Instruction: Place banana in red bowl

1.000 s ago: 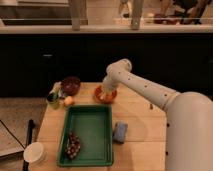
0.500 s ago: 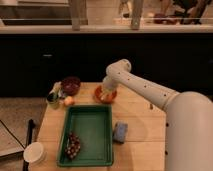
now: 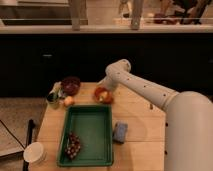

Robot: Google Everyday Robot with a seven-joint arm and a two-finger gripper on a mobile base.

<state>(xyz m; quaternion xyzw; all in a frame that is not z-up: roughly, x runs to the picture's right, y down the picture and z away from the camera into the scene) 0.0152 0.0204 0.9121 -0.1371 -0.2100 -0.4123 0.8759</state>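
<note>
The red bowl sits on the wooden table just behind the green tray. A pale yellow piece, likely the banana, shows inside the bowl under the arm's end. My gripper reaches down from the right, directly over the bowl and partly hiding it. The white arm stretches across from the lower right.
A green tray holds a bunch of dark grapes. A maroon bowl, a round orange fruit and a dark can stand at the left. A blue sponge lies right of the tray. A white bowl sits off the table's lower left.
</note>
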